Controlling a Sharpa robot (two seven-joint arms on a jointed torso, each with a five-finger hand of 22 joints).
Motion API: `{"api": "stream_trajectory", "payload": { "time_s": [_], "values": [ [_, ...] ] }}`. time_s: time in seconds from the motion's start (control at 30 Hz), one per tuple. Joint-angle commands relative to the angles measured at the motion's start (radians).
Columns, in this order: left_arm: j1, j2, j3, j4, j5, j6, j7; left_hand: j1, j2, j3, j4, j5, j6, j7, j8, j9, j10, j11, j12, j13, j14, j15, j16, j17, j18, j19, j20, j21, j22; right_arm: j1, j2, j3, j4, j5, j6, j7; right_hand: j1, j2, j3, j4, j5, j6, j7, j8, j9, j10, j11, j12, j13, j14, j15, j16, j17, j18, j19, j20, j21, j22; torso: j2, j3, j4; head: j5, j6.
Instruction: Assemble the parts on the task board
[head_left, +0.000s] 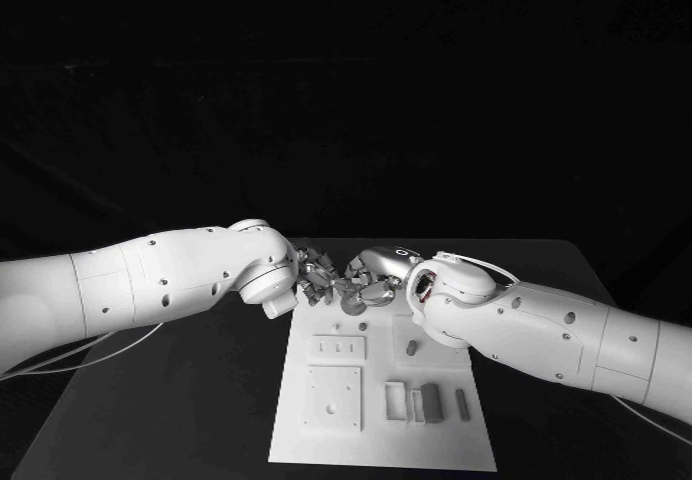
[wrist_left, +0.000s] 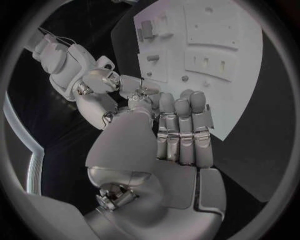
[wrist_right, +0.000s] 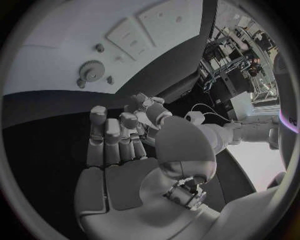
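Two hands meet at the far edge of the task board (head_left: 325, 440). From the left: my left hand (head_left: 320, 277) and right hand (head_left: 378, 283) touch fingertips there; whether either pinches a part I cannot tell. On the board just nearer me stands a small peg (head_left: 413, 348); a gear (wrist_right: 92, 75) lies flat. I judge both light, rigid, slippery: pinch by the sides.

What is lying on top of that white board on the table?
On the task board lie raised white plates, small grey parts and, in the right wrist view, a gear. Both hands, left and right, cover its far edge.
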Motion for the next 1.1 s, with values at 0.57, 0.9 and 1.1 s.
{"api": "stream_trajectory", "payload": {
  "time_s": [0.57, 0.9, 1.1],
  "values": [
    [0.000, -0.001, 0.001, 0.002, 0.022, 0.010, 0.000, 0.073, -0.004, 0.073, -0.004, 0.102, -0.020, 0.014, -0.024, -0.002, -0.028, 0.010, -0.009, -0.015, -0.034, 0.009, 0.018, -0.040, 0.006, -0.019, 0.009, -0.032, 0.015, -0.003, 0.006, 0.000, -0.003, -0.015, 0.020, 0.001, -0.008, 0.000, 0.007, 0.000, 0.006, 0.036, 0.028, 0.004, 0.002, 0.005, -0.004, 0.001, 0.000, 0.000, -0.006, 0.002, -0.002, 0.016, 0.001, -0.005, 0.005, 0.005, 0.000, -0.0007, -0.0004, -0.001, -0.002],
    [0.000, -0.003, 0.001, 0.002, 0.039, 0.017, -0.002, 0.070, -0.009, 0.074, -0.003, 0.113, -0.029, 0.018, -0.030, -0.003, -0.034, 0.014, -0.012, -0.018, -0.041, 0.012, 0.018, -0.047, 0.005, -0.024, 0.012, -0.039, 0.016, -0.003, 0.007, 0.000, -0.007, -0.016, 0.017, -0.003, -0.008, 0.000, 0.009, 0.000, 0.006, 0.037, 0.028, 0.004, 0.003, 0.006, -0.004, 0.001, 0.000, 0.000, -0.006, 0.002, -0.002, 0.016, 0.001, -0.005, 0.005, 0.004, 0.000, -0.0009, 0.0003, -0.002, -0.002],
    [0.000, -0.002, 0.001, 0.002, 0.043, 0.026, -0.008, 0.056, -0.016, 0.072, -0.001, 0.109, -0.042, 0.023, -0.039, -0.005, -0.038, 0.018, -0.014, -0.021, -0.046, 0.015, 0.019, -0.054, 0.005, -0.025, 0.014, -0.045, 0.017, -0.004, 0.007, 0.000, -0.005, -0.017, 0.014, -0.004, -0.008, 0.000, 0.010, 0.000, 0.006, 0.037, 0.028, 0.004, 0.003, 0.006, -0.004, 0.001, 0.000, 0.000, -0.007, 0.002, -0.002, 0.016, 0.001, -0.005, 0.005, 0.004, 0.001, -0.0003, 0.0004, -0.002, -0.004]
  ]
}}
